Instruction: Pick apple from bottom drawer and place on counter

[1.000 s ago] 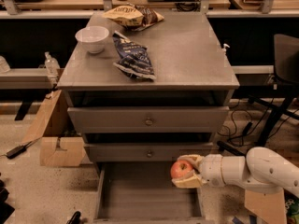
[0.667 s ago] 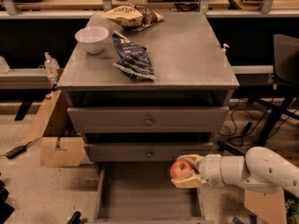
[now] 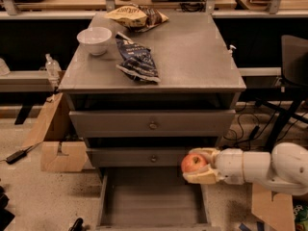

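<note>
Pincer [image 3: 192, 167] w/ apple [image 3: 194, 162] has risen a bit over bottom drawer [image 3: 149, 198] R side.

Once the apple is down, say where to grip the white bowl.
I'd pinch the near rim of the white bowl from above: it stands upright, mouth open. The claw, shut on the apple, hangs over the right edge of the bottom drawer.

No word, brand or number can be read anywhere from where I stand. The gripper [image 3: 196, 166] hangs above the right side of the open bottom drawer [image 3: 151, 196], fingers clasped around the apple [image 3: 193, 162]. Up and to its left, on the table [image 3: 192, 57], a dark blue snack bag [image 3: 137, 59] shows pale print too small to make out. Farther back, a tan bag [image 3: 136, 16] carries markings just as unreadable.
</note>
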You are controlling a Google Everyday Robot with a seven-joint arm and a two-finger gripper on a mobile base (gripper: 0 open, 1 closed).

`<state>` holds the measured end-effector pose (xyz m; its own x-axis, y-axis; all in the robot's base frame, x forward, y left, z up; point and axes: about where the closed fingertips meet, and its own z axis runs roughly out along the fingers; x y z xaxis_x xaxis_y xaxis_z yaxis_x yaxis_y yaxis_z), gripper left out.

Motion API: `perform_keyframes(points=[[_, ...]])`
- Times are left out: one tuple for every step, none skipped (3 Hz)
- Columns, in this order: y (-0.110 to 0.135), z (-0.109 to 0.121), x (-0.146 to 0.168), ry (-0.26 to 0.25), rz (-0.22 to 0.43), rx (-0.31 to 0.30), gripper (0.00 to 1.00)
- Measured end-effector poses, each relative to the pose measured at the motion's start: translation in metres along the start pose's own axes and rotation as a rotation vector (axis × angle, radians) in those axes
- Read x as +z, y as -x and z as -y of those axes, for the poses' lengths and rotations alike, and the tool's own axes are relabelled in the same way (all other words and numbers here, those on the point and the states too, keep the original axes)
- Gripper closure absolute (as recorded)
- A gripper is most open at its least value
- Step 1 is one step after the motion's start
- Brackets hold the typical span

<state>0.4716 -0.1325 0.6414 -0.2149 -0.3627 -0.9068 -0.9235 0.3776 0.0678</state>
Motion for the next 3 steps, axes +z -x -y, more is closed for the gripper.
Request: perform_keyframes(points=[[0.064, 0.008, -0.058, -0.063, 0.036, 0.008, 1.00], [0.138, 0.022, -0.104, -0.127, 0.030, -0.001, 1.00], [0.206, 0.053, -0.123, -0.175, 0.021, -0.018, 1.00]])
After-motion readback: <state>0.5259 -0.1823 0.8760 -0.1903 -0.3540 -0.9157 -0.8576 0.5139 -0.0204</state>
